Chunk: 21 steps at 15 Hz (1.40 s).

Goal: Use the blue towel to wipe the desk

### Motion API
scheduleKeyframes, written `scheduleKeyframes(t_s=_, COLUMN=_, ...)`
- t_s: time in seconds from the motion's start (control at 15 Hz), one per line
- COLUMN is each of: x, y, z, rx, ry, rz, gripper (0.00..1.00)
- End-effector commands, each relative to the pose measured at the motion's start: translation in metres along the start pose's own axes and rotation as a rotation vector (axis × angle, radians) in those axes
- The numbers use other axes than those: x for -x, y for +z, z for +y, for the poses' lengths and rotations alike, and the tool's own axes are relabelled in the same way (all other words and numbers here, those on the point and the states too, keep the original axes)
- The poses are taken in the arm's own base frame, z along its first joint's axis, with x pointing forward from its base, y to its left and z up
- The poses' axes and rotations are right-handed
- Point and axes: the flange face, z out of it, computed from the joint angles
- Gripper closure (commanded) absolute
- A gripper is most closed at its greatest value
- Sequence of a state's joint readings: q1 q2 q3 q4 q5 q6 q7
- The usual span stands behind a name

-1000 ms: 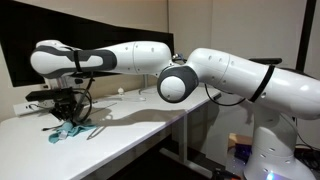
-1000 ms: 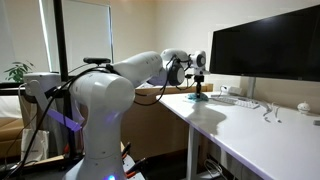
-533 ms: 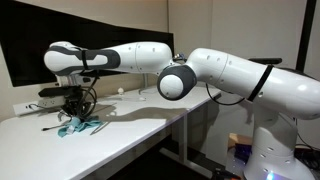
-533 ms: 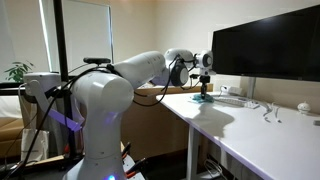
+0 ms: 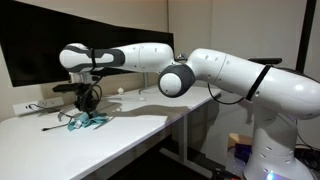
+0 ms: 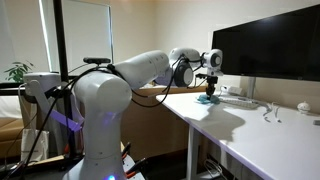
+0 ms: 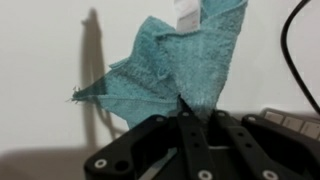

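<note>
The long white flat-topped surface [image 5: 135, 135] carried everything, with a wide black monitor [image 6: 270, 45] standing along its back edge. The white robot arm [image 5: 225, 75] reached out low over it and, across the last second, had slid sideways along the surface toward the monitor. The small teal-blue wrinkled towel [image 5: 86, 121] had travelled with it and lay pressed on the surface between the front and back edges, one corner trailing. In the wrist view the towel [image 7: 170, 70] bunched up into the jaws, which were clamped tight on a fold. The drag read as a wiping stroke under way, with most of the surface probably not yet covered.
</note>
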<state>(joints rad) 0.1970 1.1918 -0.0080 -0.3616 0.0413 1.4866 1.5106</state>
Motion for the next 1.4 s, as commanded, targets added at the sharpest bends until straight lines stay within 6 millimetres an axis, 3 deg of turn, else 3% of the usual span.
scheduleKeyframes(t_s=0.0, x=-0.011, y=0.001, z=0.006, rx=0.043, ry=0.075, rz=-0.052, gripper=0.93)
scheduleKeyframes(t_s=0.67, x=-0.016, y=-0.011, z=0.009, rx=0.041, ry=0.252, rz=-0.037, gripper=0.93)
scheduleKeyframes(t_s=1.33, x=-0.071, y=-0.016, z=0.016, rx=0.037, ry=0.489, rz=-0.031, gripper=0.93)
